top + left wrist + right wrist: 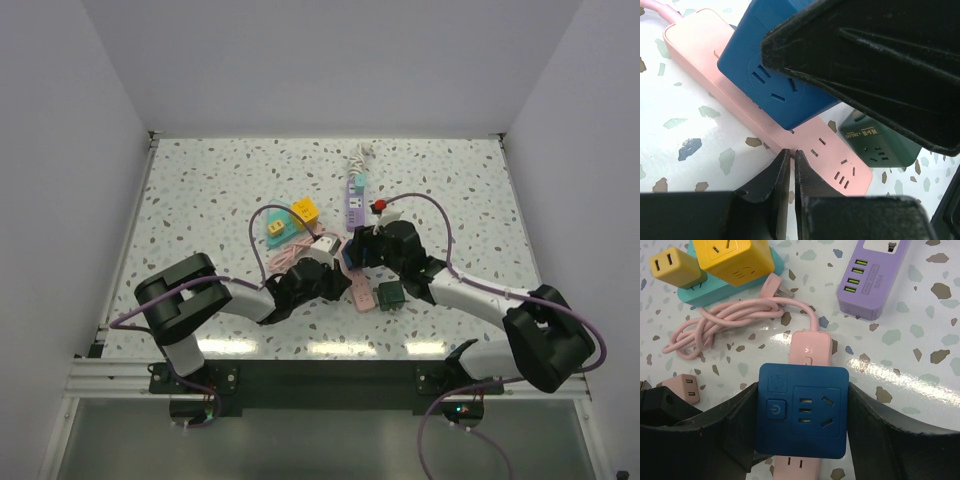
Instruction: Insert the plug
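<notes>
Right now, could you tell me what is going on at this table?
The right gripper clamps a blue cube adapter and holds it on the pink power strip, apparently plugging it in. The left gripper, jaws shut, has its tips at the strip's edge, perhaps steadying it. Full seating is unclear.

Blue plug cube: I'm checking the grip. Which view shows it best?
Right wrist: the blue plug cube sits face-on between both claw fingers. Left wrist shows its side over the pink strip; top external, a sliver.
</notes>
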Controlling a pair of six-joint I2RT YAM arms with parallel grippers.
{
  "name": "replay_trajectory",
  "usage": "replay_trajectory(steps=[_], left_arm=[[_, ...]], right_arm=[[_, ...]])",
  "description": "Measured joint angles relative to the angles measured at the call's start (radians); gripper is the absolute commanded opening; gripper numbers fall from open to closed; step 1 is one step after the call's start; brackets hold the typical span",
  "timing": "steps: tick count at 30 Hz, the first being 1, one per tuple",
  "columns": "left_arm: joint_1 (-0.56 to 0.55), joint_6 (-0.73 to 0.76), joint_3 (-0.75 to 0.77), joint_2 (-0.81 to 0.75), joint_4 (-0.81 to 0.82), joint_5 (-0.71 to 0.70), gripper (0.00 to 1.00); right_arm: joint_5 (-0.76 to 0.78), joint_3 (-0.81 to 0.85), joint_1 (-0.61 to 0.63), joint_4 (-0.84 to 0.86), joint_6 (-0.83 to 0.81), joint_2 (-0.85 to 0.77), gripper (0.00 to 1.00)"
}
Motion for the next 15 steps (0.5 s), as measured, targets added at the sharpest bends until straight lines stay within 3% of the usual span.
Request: replay_trajectory(steps=[15], left_arm=[[0.008, 0.001, -0.001, 0.000, 0.005, 0.014, 0.10]], right_arm=[[0.003, 0.045, 0.000, -0.053, 0.009, 0.026, 0.00]])
